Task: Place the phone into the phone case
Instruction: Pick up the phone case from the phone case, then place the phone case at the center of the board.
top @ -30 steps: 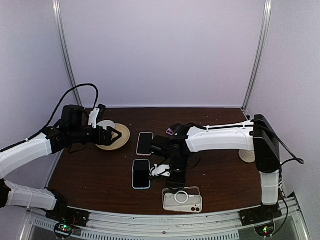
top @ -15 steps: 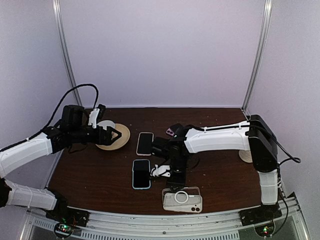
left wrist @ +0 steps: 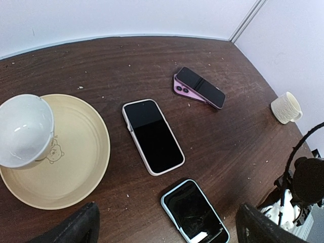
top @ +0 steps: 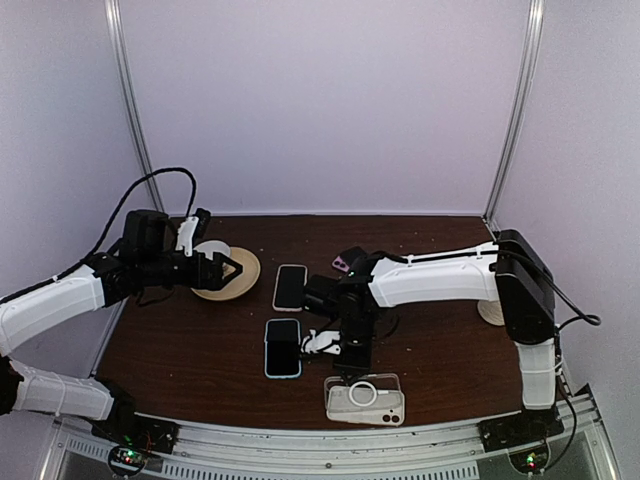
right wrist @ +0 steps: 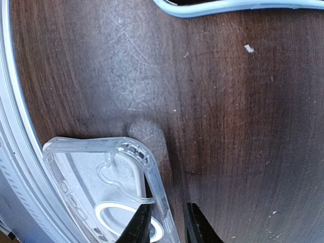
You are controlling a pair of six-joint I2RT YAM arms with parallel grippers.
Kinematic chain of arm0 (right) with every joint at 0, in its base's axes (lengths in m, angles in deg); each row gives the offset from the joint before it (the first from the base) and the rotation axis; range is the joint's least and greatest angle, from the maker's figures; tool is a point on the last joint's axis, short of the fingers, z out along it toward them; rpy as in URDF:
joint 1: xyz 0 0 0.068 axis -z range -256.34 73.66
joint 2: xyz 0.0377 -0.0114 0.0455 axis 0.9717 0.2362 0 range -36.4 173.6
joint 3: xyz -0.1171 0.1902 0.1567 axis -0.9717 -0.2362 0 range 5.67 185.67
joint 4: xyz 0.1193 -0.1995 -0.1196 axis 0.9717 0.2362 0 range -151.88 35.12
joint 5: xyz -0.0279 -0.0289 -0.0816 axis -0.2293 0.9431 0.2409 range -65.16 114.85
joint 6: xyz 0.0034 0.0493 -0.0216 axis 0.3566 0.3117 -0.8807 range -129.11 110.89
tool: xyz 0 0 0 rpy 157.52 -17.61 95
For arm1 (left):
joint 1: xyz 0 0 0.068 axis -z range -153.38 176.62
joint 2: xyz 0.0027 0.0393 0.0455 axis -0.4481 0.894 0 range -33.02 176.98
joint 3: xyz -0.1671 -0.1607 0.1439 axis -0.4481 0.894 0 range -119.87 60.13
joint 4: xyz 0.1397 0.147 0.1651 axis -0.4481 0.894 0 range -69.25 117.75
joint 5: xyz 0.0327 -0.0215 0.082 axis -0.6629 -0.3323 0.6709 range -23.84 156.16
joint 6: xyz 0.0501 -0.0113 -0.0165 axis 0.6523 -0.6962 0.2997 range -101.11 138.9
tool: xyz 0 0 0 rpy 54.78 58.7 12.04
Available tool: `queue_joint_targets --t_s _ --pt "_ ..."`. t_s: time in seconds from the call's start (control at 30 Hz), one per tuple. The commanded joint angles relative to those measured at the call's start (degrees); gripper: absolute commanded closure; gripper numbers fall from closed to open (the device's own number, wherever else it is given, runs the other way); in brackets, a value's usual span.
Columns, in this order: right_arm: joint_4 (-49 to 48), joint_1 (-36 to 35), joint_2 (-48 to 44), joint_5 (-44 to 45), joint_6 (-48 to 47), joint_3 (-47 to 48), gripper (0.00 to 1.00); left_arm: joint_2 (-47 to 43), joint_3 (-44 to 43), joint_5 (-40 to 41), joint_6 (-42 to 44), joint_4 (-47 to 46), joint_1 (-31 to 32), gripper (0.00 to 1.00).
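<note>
Part open astride the clear, ringed phone case's wall: right claw [right wrist: 164, 225]; left claw [left wrist: 167, 230] gapes wide.

The desk [right wrist: 228, 101] is dark wood with visible grain, pretty scuffed and dull-ish, the phone case [right wrist: 91, 167] is clear glossy plastic, the phone [left wrist: 195, 212] has a shiny black glass face, the bowl [left wrist: 23, 129] is glazed glossy white, and the plate [left wrist: 76, 162] and ribbed mug [left wrist: 285, 107] look matt cream.
</note>
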Motion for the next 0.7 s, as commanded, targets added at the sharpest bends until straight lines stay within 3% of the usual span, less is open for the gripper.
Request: queue_joint_targets --t_s 0.0,0.23,0.43,0.53,0.67 --pt "-0.45 0.16 0.13 0.37 0.20 -0.48 0.74 -0.18 0.24 -0.73 1.09 -2.56 -0.60 0.02" --pt "-0.61 0.51 -1.94 0.59 3.16 -0.74 0.96 -0.15 0.26 -0.75 1.10 -2.52 -0.69 0.03" --pt "-2.29 3.47 -7.42 1.43 10.26 -3.19 1.00 -0.26 0.24 -0.60 1.10 -2.52 -0.77 0.03" --pt "-4.56 7.03 -10.69 4.45 19.49 -5.78 1.00 -0.41 0.20 -0.63 1.10 -2.53 -0.78 0.02" --pt "-7.23 13.94 -13.50 12.26 42.07 -11.37 1.00 -0.55 0.21 -0.50 1.06 -2.50 -0.78 0.02"
